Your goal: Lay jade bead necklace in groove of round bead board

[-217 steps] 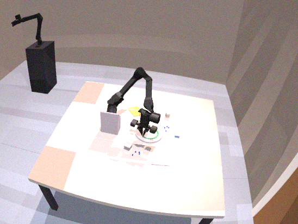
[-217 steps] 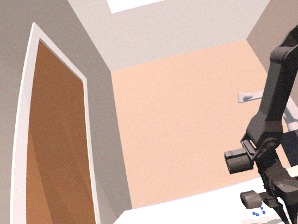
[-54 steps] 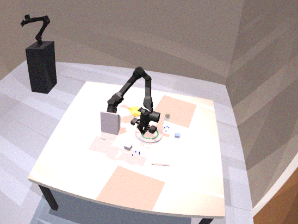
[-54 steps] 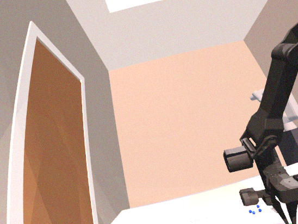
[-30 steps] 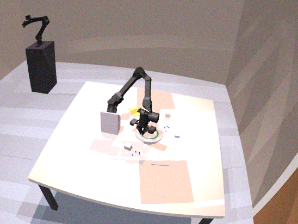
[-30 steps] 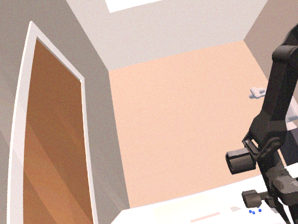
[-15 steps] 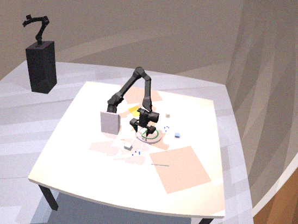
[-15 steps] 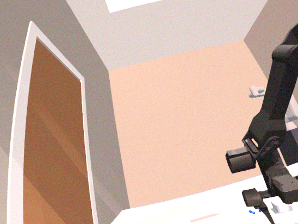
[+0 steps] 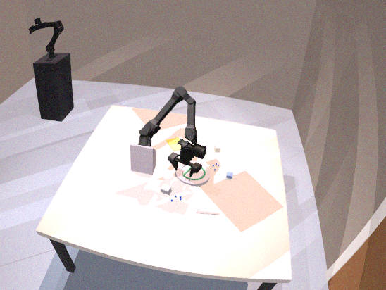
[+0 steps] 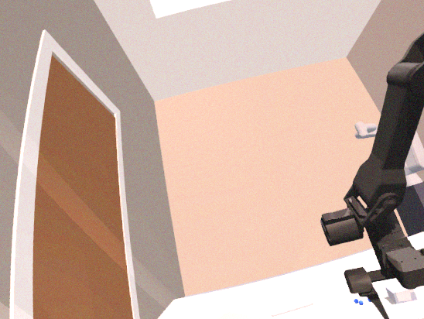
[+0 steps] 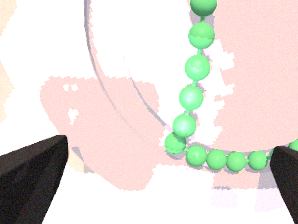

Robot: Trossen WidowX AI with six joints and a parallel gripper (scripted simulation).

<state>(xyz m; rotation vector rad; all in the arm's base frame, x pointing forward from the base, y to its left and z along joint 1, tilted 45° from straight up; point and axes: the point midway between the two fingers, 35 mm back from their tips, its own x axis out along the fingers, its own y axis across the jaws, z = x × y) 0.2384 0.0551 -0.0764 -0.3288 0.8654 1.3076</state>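
Note:
The jade bead necklace (image 9: 194,179) (image 11: 197,67) lies as a closed-looking loop on the round bead board (image 9: 206,179) (image 11: 107,75). In the wrist view one side runs nearly straight up, inside the board's curved lines, and bends sharply at a bead between the fingers into a row running right. That straight side looks off the curve; whether the lower row sits in the groove I cannot tell. My gripper (image 9: 184,172) (image 11: 173,152) is wide open and holds nothing. Its fingers are low over the board's left part, and the right finger hides part of the lower row.
An upright grey panel (image 9: 141,159) stands left of the board. A grey block (image 9: 166,189), a white block (image 9: 217,149), a blue block (image 9: 229,175) and a yellow piece (image 9: 173,143) lie around it. Several small blue beads (image 9: 180,198) (image 10: 360,303) and a thin stick (image 9: 208,212) (image 10: 292,310) lie nearby.

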